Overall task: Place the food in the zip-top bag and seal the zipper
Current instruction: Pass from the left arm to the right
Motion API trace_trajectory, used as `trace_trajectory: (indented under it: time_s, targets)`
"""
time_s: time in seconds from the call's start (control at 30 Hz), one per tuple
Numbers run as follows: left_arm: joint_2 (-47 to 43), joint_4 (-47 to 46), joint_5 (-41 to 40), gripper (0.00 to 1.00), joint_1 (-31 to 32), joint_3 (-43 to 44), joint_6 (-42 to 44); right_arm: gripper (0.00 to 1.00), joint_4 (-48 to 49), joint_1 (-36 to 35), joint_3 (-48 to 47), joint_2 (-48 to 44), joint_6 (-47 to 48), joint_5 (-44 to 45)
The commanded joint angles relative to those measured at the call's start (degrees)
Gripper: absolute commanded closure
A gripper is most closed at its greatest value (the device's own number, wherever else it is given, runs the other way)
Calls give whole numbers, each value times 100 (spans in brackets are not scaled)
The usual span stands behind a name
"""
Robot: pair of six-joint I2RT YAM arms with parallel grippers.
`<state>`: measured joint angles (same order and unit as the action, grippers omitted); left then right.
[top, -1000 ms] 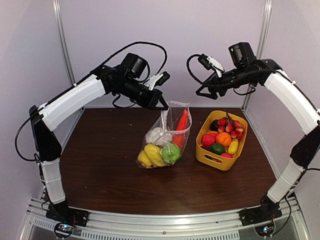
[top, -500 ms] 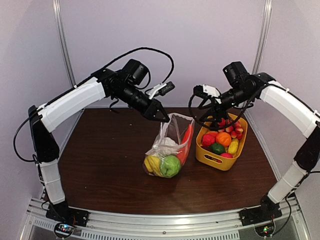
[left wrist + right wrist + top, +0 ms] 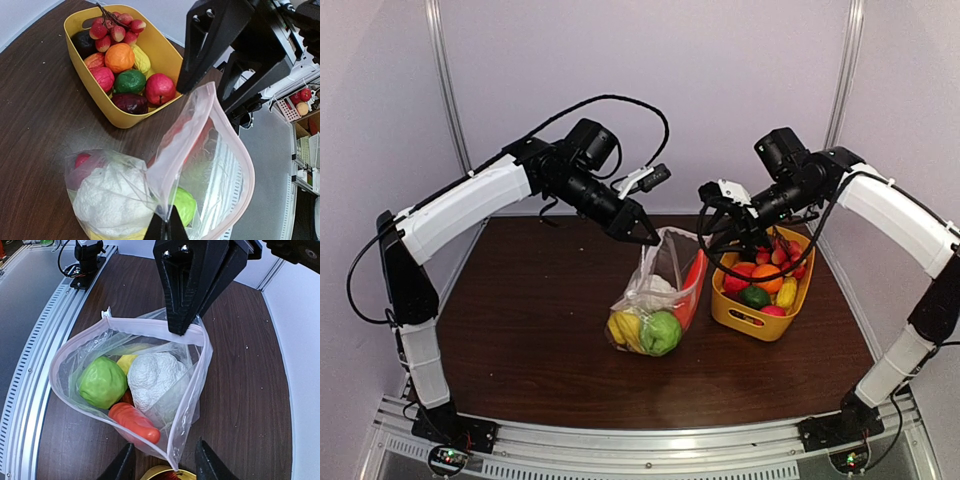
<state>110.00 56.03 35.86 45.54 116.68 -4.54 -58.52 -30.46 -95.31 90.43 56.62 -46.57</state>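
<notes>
The left gripper [image 3: 646, 233] was clamped on the back rim of the bag [image 3: 665, 290], which stood mid-table with its mouth running 9-to-3. The right gripper [image 3: 166, 466], jaws apart, straddled the free 3 o'clock corner.

light: bright, even, overhead | shadows: soft | glare: faint on zip-top bag [image 3: 115, 170] | focus: sharp
</notes>
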Motion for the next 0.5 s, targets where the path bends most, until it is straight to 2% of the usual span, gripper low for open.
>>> trace_trajectory:
  time_s: [0.0,0.1,0.23,0.33,0.4,0.47]
  targets:
    - [-222,-185,35,100,15,78,108,69,-28,-55,76,108,-58,-177]
    - [-256,-181,-75,97,9,52,194,87,58,-56,61,107,-186,-182]
    - [-511,-297,-539,71,14,-91,208,99,261,-48,73,50,-445,-212]
    - [-1376,-1114,-1021,47,16,-1361,29,100,311,24,-7,47,-640,-280]
    - [-2329,-2185,-1264,33,16,-2710,-144,100,383,120,-16,58,-816,-410]
    - [-3335,-3501,-1669,23,16,-4283,-458,100,526,216,34,78,-1037,-599]
